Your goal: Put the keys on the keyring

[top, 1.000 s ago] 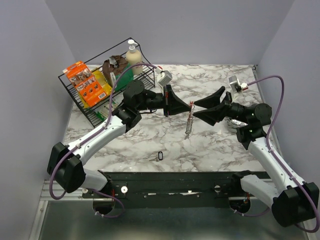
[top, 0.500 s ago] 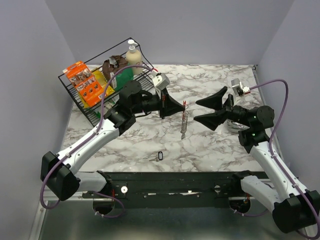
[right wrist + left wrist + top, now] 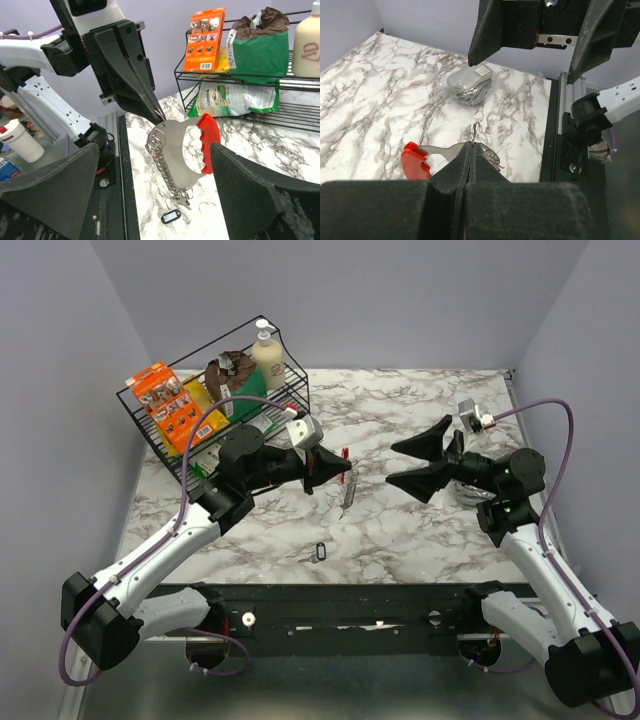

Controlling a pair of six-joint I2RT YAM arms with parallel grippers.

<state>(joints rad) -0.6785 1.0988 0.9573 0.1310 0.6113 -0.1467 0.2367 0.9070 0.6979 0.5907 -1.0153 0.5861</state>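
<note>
Left pincer (image 3: 338, 466), from above: clamps keyring (image 3: 346, 490) over table (image 3: 420, 530), chain hanging. Right pincer (image 3: 391, 463): gapes wide, near keyring, apart from it. Left wrist: pinches silvery metal beside red clip (image 3: 415, 160). Right wrist: frames keyring between spread fingers (image 3: 260, 200); shows one key (image 3: 171, 216) lying on table below.

The keyring (image 3: 346, 480) has a red clip and a silvery chain. The table (image 3: 420, 530) is white marble with grey veins, and the black wire basket (image 3: 152, 437) has an orange box (image 3: 172, 408) in it.
</note>
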